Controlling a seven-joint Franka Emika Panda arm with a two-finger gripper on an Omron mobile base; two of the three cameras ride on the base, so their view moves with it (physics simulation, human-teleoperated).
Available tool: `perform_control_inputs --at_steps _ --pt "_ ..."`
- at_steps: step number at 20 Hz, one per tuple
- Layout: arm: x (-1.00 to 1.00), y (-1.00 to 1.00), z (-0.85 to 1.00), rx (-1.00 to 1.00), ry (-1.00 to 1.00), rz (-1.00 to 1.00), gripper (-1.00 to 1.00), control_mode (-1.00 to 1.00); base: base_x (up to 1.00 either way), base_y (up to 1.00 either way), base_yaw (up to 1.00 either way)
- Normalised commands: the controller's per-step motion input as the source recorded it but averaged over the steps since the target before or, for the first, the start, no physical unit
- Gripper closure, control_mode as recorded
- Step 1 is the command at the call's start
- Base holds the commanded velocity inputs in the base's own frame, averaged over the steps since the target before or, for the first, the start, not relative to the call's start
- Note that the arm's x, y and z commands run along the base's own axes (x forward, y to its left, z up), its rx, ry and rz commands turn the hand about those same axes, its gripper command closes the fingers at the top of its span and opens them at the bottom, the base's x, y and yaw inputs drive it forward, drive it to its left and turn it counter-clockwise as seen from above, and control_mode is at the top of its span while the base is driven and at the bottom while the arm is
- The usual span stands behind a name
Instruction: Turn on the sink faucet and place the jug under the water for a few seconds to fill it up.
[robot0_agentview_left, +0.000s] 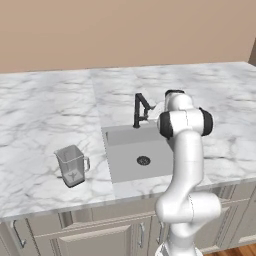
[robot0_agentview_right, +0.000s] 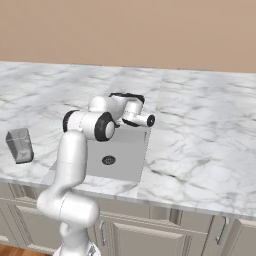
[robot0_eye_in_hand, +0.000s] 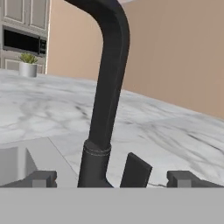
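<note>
In the middle of the hand view, the slim black sink faucet (robot0_eye_in_hand: 105, 105) stands close between the wide-open, empty two-finger gripper (robot0_eye_in_hand: 112, 178), while the small clear glass jug (robot0_agentview_left: 72, 165) sits upright at the lower left of the left base view, left of the grey sink (robot0_agentview_left: 120, 150).

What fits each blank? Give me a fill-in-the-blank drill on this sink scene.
1. The jug stands upright on the ____, apart from the sink.
2. The gripper has its fingers ____ on either side of the sink faucet.
3. The drain in the sink is ____ in shape.

Missing words: countertop; open; round
</note>
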Motion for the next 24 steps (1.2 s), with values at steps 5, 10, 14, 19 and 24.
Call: perform_control_inputs --at_steps 5,10,14,19,24 --pt "0.33 0.0 -0.19 0.0 0.0 0.01 -1.0 -1.0 0.0 0.0 0.0" --pt "0.36 0.0 -0.14 0.01 0.0 0.01 -1.0 -1.0 0.0 0.0 0.0" --pt "0.38 0.07 -0.11 0.0 0.0 0.0 -1.0 -1.0 0.0 0.0 0.0" --pt "0.2 0.08 -0.03 0.0 0.0 0.0 -1.0 -1.0 0.0 0.0 0.0" --pt "0.1 0.1 -0.07 0.0 0.02 0.0 -1.0 -1.0 0.0 0.0 0.0"
